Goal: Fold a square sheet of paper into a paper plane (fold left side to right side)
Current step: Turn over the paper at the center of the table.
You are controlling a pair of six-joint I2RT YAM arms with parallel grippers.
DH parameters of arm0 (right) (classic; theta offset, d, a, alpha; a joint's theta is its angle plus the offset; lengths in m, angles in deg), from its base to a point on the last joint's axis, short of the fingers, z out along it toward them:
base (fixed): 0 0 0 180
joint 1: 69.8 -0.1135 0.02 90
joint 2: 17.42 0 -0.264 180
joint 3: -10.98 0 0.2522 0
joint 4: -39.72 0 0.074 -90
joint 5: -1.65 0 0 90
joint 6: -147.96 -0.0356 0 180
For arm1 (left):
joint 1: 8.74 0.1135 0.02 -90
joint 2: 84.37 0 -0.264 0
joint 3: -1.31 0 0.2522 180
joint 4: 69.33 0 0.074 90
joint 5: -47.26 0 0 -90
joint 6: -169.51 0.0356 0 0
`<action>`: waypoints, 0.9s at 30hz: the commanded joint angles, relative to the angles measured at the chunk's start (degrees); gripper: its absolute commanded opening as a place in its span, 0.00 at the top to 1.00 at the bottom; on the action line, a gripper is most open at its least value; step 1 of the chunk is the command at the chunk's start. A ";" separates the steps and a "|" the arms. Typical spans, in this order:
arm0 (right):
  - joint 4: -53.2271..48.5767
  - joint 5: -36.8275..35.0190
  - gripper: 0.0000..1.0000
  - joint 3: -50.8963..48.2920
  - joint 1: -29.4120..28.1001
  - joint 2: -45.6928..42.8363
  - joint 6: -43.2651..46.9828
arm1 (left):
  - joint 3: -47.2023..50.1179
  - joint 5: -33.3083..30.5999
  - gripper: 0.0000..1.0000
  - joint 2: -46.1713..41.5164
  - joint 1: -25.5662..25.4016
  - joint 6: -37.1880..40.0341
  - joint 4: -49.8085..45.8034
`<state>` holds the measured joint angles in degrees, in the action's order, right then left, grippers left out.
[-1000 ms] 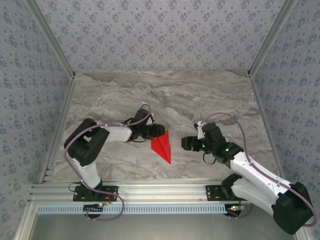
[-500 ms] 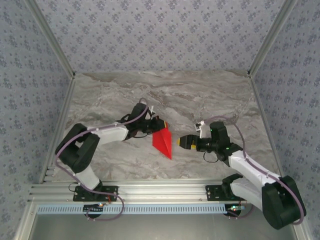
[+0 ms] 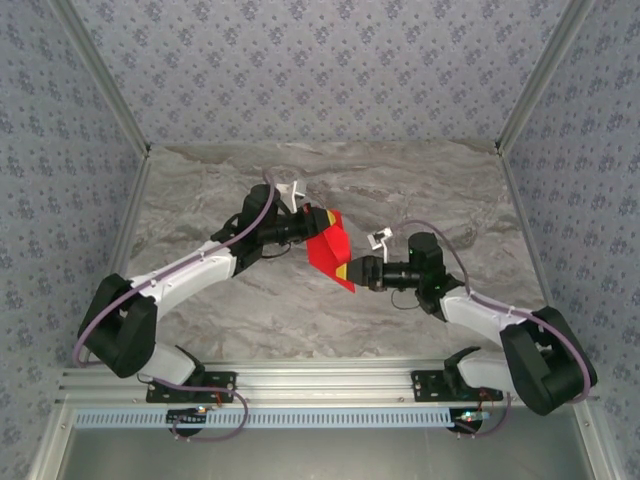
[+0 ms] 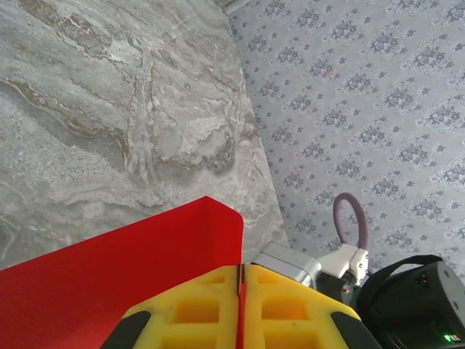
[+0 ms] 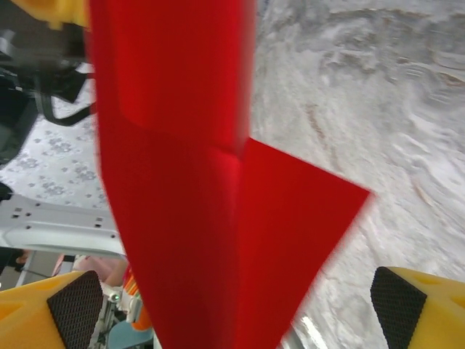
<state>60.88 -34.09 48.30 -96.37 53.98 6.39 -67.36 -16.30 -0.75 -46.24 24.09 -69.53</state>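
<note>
While the left gripper (image 3: 310, 226) is clamped shut on the upper edge of the red paper (image 3: 328, 250), holding it seemingly clear of the counter (image 3: 420, 190), the right gripper (image 3: 354, 272) (fingers spread wide) faces the paper's near tip. The paper's long axis runs far to near, straight ahead between the right gripper's open fingers.

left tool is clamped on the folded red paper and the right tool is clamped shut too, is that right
No. The left tool is shut on the red paper, but the right tool is open, not shut: the right wrist view shows its yellow fingers standing wide apart.
</note>
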 commanded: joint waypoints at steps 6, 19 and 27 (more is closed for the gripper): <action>11.07 -0.25 0.29 3.66 -1.95 1.05 -7.22 | 0.34 3.72 0.98 -1.57 0.03 -2.78 3.86; -36.39 -18.15 0.96 12.10 -3.79 -11.21 20.00 | 2.08 -6.94 0.37 -12.57 2.31 11.43 -16.05; -76.19 -66.10 0.97 28.73 -18.64 -6.49 33.27 | 7.42 -24.92 0.31 -27.57 2.83 17.78 -32.42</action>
<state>6.39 -74.92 72.19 -109.99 43.97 32.55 -62.09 -32.32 -24.71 -43.57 37.62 -93.01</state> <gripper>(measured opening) 0.061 0.682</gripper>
